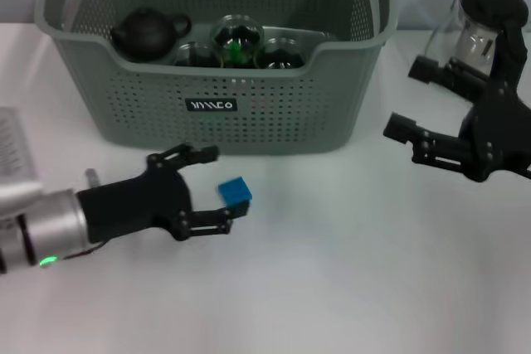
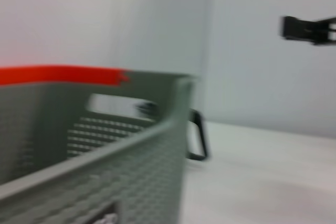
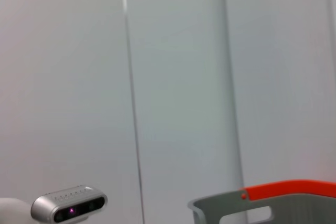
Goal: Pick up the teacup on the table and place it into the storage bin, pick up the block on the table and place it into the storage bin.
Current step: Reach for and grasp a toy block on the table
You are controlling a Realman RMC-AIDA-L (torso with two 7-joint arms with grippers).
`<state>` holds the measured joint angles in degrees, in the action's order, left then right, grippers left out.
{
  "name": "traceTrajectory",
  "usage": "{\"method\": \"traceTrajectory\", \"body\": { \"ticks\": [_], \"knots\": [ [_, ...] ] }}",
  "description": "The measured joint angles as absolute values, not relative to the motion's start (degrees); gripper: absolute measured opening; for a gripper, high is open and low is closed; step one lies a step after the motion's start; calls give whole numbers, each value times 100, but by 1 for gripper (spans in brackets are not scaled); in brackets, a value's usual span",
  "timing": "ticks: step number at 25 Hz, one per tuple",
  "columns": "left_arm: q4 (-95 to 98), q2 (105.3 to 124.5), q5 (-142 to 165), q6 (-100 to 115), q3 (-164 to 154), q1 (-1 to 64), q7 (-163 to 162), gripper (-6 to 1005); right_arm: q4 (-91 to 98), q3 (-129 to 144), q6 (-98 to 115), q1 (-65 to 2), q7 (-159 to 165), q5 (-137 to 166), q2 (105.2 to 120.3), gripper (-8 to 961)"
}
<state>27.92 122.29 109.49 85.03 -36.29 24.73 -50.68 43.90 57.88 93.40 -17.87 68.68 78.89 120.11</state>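
While the left tool [image 1: 214, 190] stands released, the blue block [image 1: 235, 191] lies on the table below its fingertips.

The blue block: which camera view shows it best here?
The head view: the blue block sits on the white table in front of the storage bin, below the left gripper fingertips. Neither wrist view shows the block at all.
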Motion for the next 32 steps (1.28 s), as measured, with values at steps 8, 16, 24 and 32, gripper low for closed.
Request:
{"method": "traceTrajectory", "body": {
  "ticks": [8,16,24,32],
  "knots": [
    [2793,12286,11386,7561,-4386,2884,-5501,867,4033,5702,9299,-1845,6643,7991,12018,944],
    [2837,12455,11363,6787,-4417,2937,-4948,797,4015,5687,9301,-1903,6673,7954,12025,945],
    [2792,12426,11388,6482,-4420,3043,-5136,776,3948,5641,9289,-1903,6717,7933,12018,945],
    [2692,12418,11417,6238,-4478,3050,-5190,740,3939,5558,9275,-1898,6810,7935,11997,945]
  ]
}}
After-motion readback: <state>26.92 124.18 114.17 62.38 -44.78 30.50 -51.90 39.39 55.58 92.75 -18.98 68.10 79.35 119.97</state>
